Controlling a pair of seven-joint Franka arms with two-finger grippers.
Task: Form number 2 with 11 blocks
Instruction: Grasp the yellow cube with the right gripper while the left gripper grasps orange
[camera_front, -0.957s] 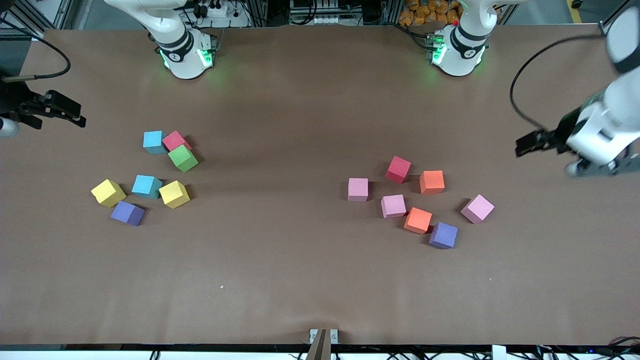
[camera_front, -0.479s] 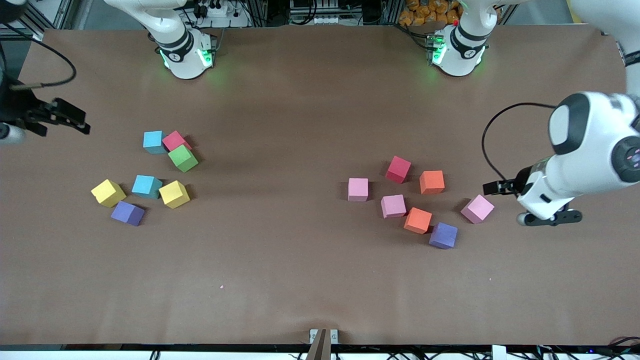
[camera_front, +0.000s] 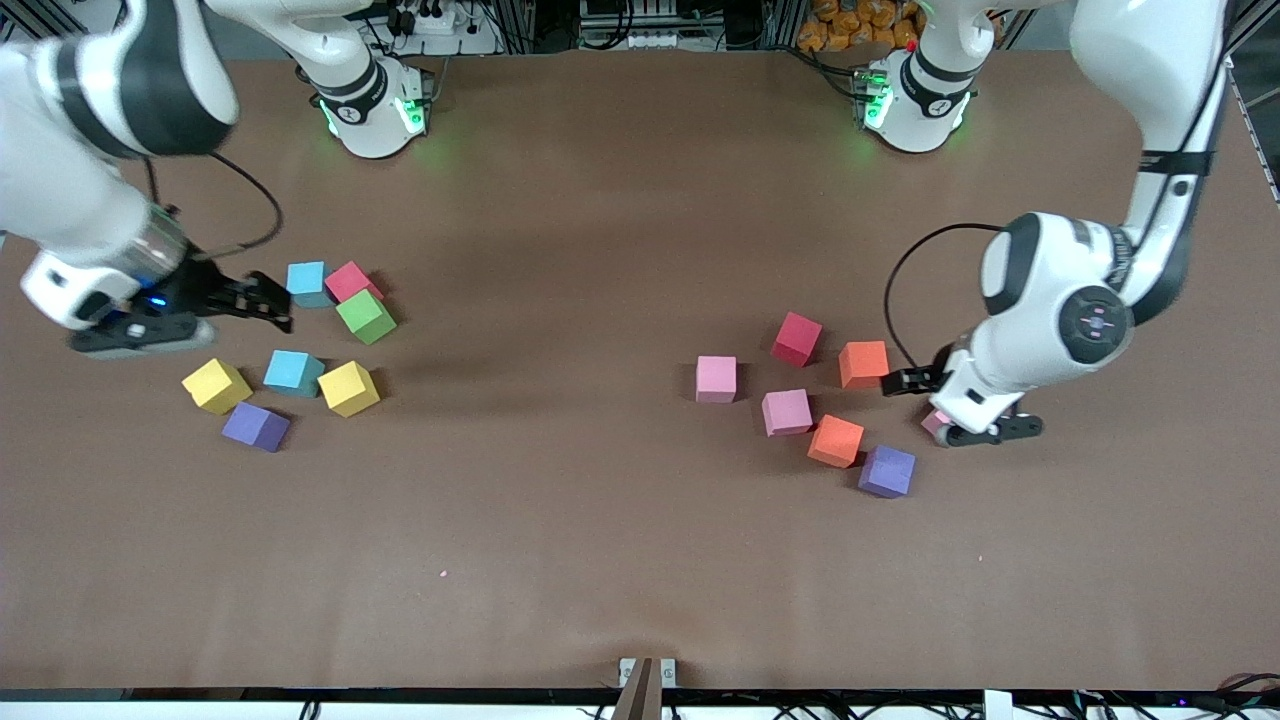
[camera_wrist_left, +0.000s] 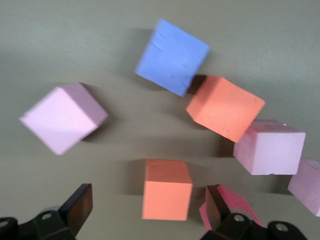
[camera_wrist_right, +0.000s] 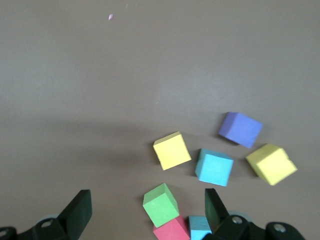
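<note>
The blocks lie loose in two clusters, and no number 2 is in view. Toward the right arm's end are a light blue (camera_front: 307, 284), red (camera_front: 352, 281), green (camera_front: 365, 316), two yellow (camera_front: 216, 386), another light blue (camera_front: 293, 373) and a purple block (camera_front: 256, 427). My right gripper (camera_front: 272, 305) hangs open beside them, over the green block (camera_wrist_right: 161, 205). Toward the left arm's end lie pink (camera_front: 716, 379), red (camera_front: 796, 338), orange (camera_front: 863, 364) and purple (camera_front: 886, 471) blocks. My left gripper (camera_front: 895, 381) is open over an orange block (camera_wrist_left: 166, 189); its hand hides most of a pink block (camera_front: 937, 420).
The brown table (camera_front: 600, 540) runs bare between the two clusters and toward the front camera. Both arm bases (camera_front: 370, 110) stand at the edge farthest from the camera. A cable (camera_front: 900, 290) loops from the left wrist above the orange block.
Both arms have swung in from the table's ends to their clusters. The left hand now covers the outer pink block. No block has moved and both grippers stayed open.
</note>
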